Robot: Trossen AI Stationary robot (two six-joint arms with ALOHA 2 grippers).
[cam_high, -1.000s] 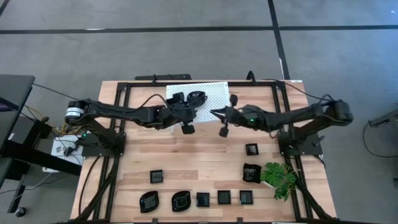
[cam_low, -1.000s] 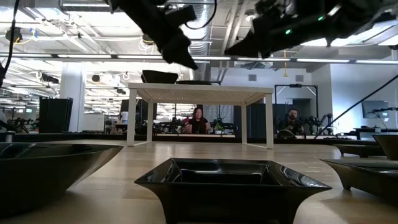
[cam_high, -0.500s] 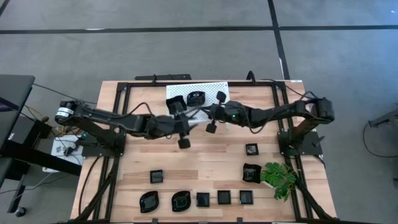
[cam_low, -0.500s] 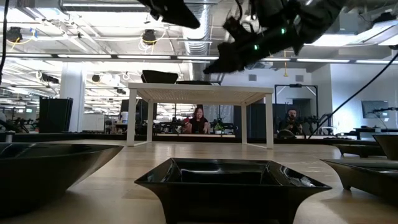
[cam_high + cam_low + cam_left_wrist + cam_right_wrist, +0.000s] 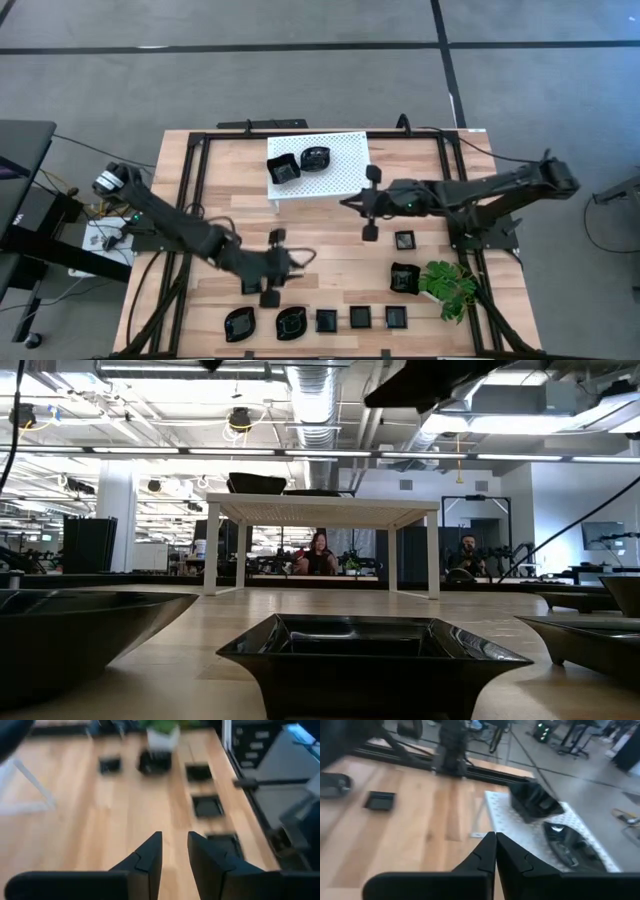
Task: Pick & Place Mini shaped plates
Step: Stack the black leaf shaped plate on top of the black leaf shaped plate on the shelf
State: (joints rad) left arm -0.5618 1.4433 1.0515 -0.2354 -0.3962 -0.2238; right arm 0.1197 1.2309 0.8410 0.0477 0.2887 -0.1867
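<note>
Both arms have pulled back from the white rack [image 5: 318,163] over the last second: the left gripper [image 5: 272,267] now hangs high over the near half of the table [image 5: 330,255], just beside a small square plate [image 5: 252,285], while the right gripper [image 5: 368,203] sits above bare wood beside the rack's near right corner. Left wrist view shows the left fingers [image 5: 150,855] parted with nothing between them; right wrist view shows the right fingers [image 5: 485,851] pressed together, empty. Two mini shaped plates rest on the rack, a squarish one [image 5: 283,169] and a rounded one [image 5: 316,157]. Five more black plates line the near edge [image 5: 326,321], and two lie to the right by the green plant [image 5: 450,282], one square [image 5: 405,240], one wavy-edged [image 5: 403,278]
</note>
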